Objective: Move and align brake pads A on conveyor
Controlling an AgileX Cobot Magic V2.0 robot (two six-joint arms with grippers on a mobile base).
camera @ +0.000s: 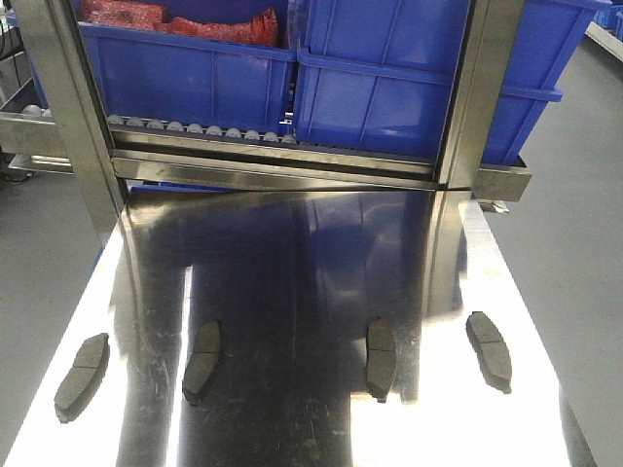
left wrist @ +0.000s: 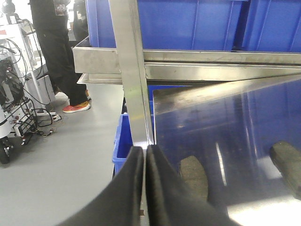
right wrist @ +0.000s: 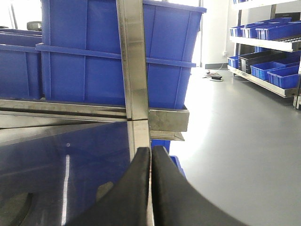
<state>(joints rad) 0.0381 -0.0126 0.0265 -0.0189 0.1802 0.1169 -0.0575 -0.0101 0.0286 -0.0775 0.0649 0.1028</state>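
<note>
Brake pads A [camera: 83, 375] [camera: 202, 362] [camera: 381, 358] [camera: 489, 350]: four in a row across lower frame, flat on shiny desk [camera: 292, 253] (outer two lean inward at top). Blue bins [camera: 389, 78] upper frame. Left fingers [left wrist: 129, 183] pressed together, holding nothing; right fingers [right wrist: 138, 188] the same, bottom centre of wrist views

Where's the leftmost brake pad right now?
In the front view, the leftmost brake pad lies flat on the steel table near its left edge, apart from the next pad to its right.

Bright overhead light w/ glare streaks on steel table [camera: 292, 263]; jaws blurry close-up
</note>
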